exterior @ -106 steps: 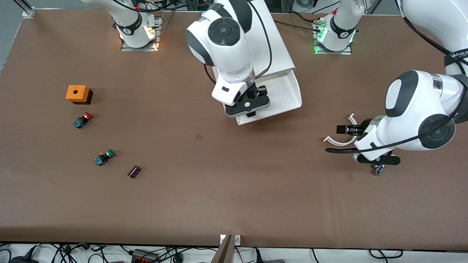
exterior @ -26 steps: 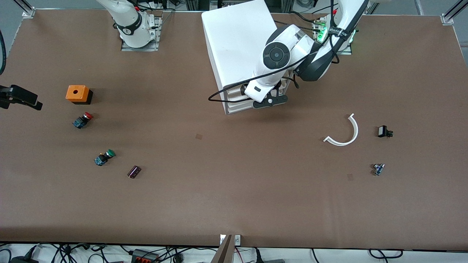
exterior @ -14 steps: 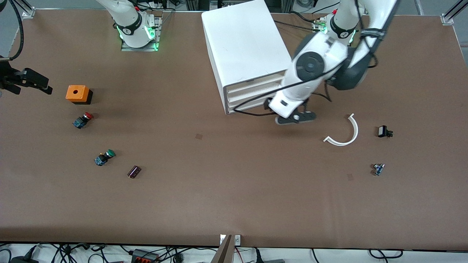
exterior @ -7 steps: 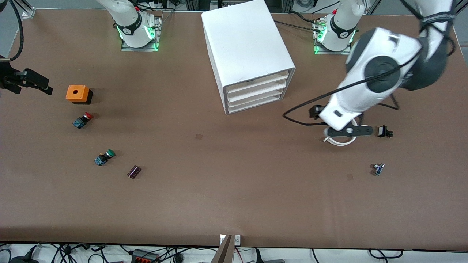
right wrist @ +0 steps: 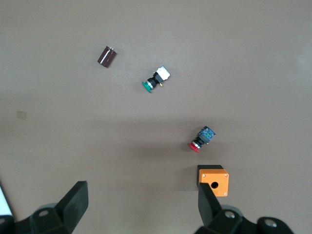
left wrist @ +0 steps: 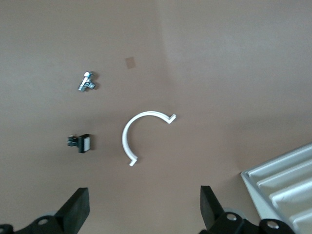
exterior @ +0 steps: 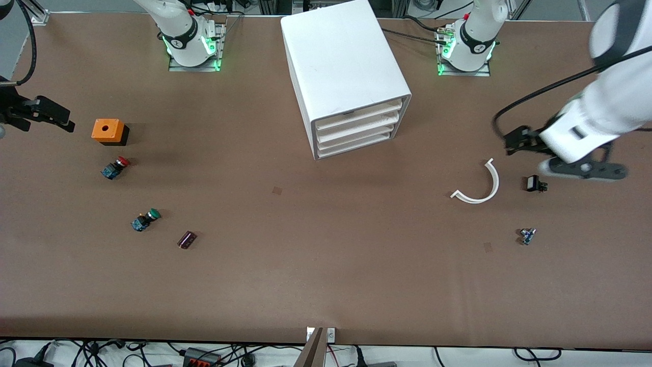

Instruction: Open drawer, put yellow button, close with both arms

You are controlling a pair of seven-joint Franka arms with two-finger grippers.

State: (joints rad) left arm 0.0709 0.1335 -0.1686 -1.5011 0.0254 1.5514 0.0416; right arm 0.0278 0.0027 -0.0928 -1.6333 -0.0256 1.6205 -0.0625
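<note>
The white cabinet [exterior: 341, 66] stands between the two arm bases, and its top drawer [exterior: 356, 112] is shut flush like the three below it. One corner of the cabinet [left wrist: 287, 180] shows in the left wrist view. The yellow button is out of view. My left gripper [exterior: 517, 140] hangs open and empty over the table toward the left arm's end, above a white arc [exterior: 479, 186]. My right gripper [exterior: 56, 118] is open and empty at the right arm's end of the table, beside an orange box [exterior: 107, 131]. Both pairs of fingers, left gripper [left wrist: 142, 209] and right gripper [right wrist: 141, 209], stand wide apart.
Near the orange box [right wrist: 213, 179] lie a red-capped switch [exterior: 116, 167], a green-capped switch [exterior: 145, 219] and a dark purple cylinder [exterior: 186, 239]. Beside the white arc [left wrist: 144, 131] lie a black clip [exterior: 535, 183] and a small metal part [exterior: 526, 236].
The drawer, open several seconds ago, is shut. My left arm has swung from the cabinet's front toward its own end of the table. The right gripper has also moved from the cabinet to its own end.
</note>
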